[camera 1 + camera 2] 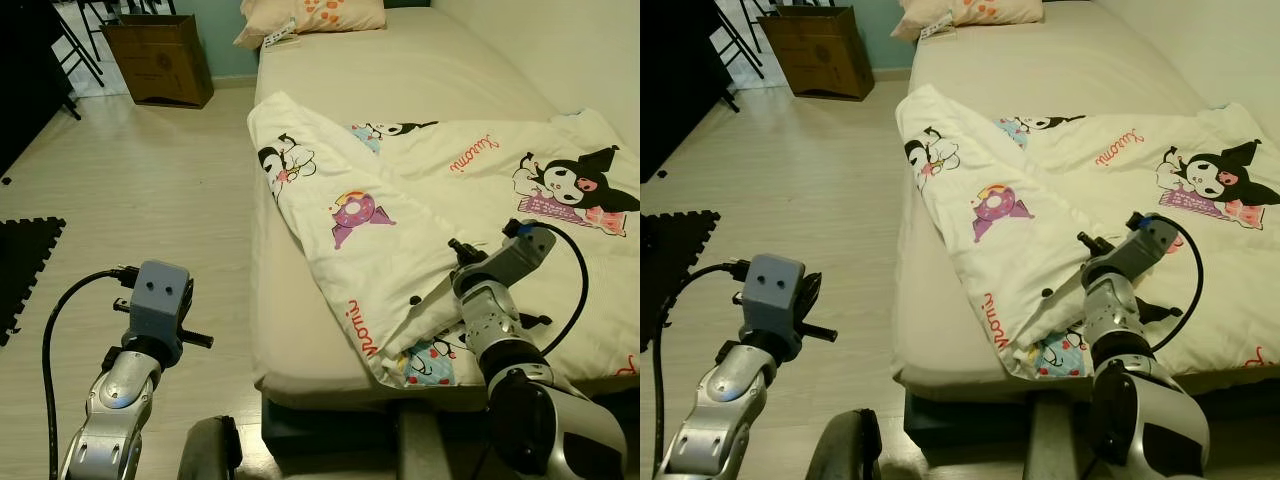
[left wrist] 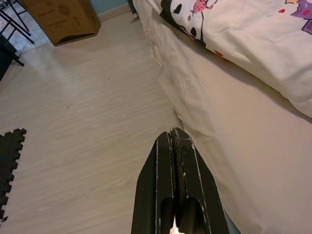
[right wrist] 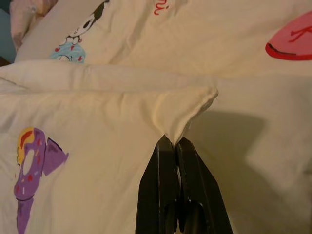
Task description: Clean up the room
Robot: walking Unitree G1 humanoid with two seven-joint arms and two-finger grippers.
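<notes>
A white cartoon-print blanket (image 1: pixel 400 200) lies crumpled across the near half of the beige bed (image 1: pixel 420 70), with one edge folded back toward the bed's left side. In the right wrist view my right gripper (image 3: pixel 174 140) is shut on a pinched fold of the blanket (image 3: pixel 185 109). The right arm (image 1: pixel 495 290) reaches over the bed's front edge. My left gripper (image 2: pixel 175 132) is shut on nothing and hangs over the wooden floor (image 2: pixel 87 112) beside the bed's left side. The left arm (image 1: pixel 155 310) is at the lower left.
A patterned pillow (image 1: pixel 315 15) lies at the head of the bed. A brown cardboard box (image 1: pixel 160 60) stands on the floor at the far left. A black foam mat (image 1: pixel 25 260) lies at the left edge, with dark chair legs (image 1: pixel 80 45) behind it.
</notes>
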